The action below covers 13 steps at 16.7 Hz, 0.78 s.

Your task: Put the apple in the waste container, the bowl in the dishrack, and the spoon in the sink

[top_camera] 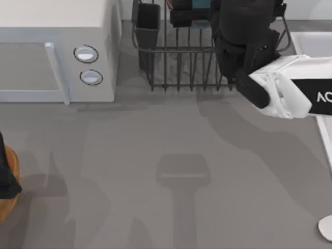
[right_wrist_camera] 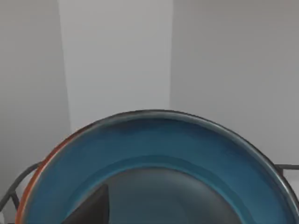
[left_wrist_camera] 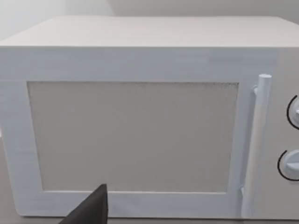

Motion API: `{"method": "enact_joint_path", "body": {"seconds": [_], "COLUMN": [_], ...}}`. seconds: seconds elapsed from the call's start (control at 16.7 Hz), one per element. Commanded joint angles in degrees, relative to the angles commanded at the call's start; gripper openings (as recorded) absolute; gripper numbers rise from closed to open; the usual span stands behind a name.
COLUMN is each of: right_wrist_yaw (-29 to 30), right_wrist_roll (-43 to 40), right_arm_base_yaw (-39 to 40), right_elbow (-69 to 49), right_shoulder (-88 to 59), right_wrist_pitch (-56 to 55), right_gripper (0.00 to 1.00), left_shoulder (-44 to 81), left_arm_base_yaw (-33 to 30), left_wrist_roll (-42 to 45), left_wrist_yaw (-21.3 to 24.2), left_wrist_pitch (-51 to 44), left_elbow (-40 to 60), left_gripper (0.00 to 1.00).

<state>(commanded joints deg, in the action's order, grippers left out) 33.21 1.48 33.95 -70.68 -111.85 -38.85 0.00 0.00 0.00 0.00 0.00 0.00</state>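
From above, our right gripper (top_camera: 244,57) hangs over the dishrack (top_camera: 176,67); we cannot tell its grip. The spoon (top_camera: 327,227) lies at the table's right edge, the waste container (top_camera: 9,199) at the left.

Our left wrist faces the microwave (left_wrist_camera: 140,116).

Our right wrist adds the bowl (right_wrist_camera: 159,163), close beneath over rack wires: rigid, probably slippery, best pinched at its rim.

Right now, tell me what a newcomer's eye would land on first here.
The right arm's gripper reaches over the black dishrack at the table's back, with the blue bowl close under its wrist camera. The white microwave fills the back left corner, and the orange-brown waste container sits at the left edge.
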Motion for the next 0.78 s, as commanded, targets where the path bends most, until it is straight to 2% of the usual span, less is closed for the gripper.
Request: {"method": "enact_joint_path", "body": {"seconds": [0.3,0.78], "right_wrist_yaw": [-11.8,-27.8], "right_wrist_roll": [0.5,-0.7], "right_arm_base_yaw": [-7.0,-20.7], "right_elbow": [17.8,51.2], "right_shoulder": [18.7,67.8], "right_wrist_pitch": [5.2,20.7], "right_gripper": [1.00,1.00], "left_shoulder": [0.0,0.0], "left_arm_base_yaw": [0.0,0.0], "left_wrist_roll": [0.0,0.0], "left_wrist_yaw": [0.0,0.0], "left_wrist_pitch": [0.0,0.0], "left_elbow": [0.0,0.0], "left_gripper": [1.00,1.00]}}
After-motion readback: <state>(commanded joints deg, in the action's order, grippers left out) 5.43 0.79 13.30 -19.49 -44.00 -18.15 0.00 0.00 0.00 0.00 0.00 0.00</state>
